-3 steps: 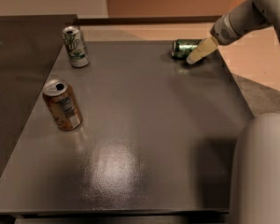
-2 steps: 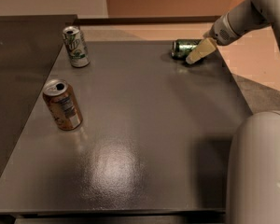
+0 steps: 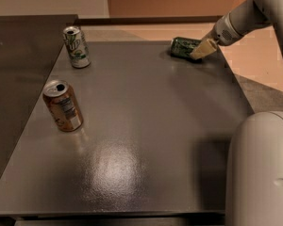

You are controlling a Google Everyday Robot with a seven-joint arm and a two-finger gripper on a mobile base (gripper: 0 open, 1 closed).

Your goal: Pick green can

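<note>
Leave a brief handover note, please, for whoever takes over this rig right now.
Claw: at the table's far right corner, against the green can; whether it grips cannot be told.
Green can: on its side, on the table.
White can with green logo and brown-orange can stand upright on the left.
Done: approach.
Left: confirm grasp, lift the green can.

My arm [image 3: 254, 13] reaches in from the upper right corner of the view, sloping down and to the left. It narrows into a pale grey wrist [image 3: 225, 30] with a dark ring at its end. Past that ring sits my gripper [image 3: 203, 49], cream-coloured and pointing down and leftward, the lowest part of the arm. In the lower right corner, close to the camera, stands the broad, rounded white shell of my body [image 3: 262, 168], with a small dark slot on its side.
</note>
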